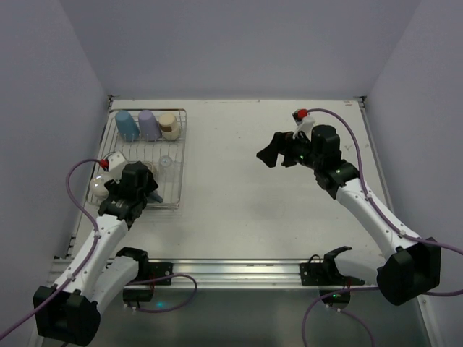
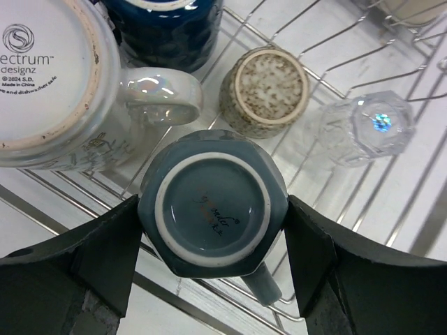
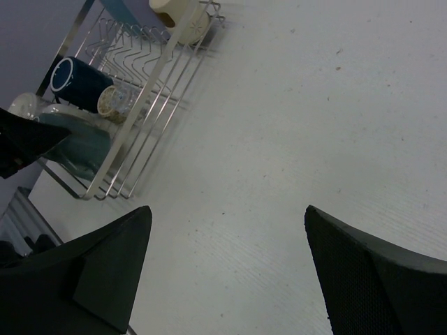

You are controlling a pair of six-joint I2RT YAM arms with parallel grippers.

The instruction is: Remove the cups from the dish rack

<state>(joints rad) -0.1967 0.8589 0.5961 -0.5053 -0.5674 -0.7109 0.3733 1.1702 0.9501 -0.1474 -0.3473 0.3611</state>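
i see a white desk (image 1: 253,217) boxed in by pale grey walls (image 1: 239,43). the dish rack (image 1: 184,155) sits in its far-left corner. my left gripper (image 2: 213,244) pinches an upturned grey-blue cup (image 2: 213,206) at the rack's near edge. my right gripper (image 3: 227,237) hangs spread over the desk, right of centre.

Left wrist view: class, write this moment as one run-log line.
left gripper closed on upside-down grey-blue cup in dish rack | right gripper open over table, empty
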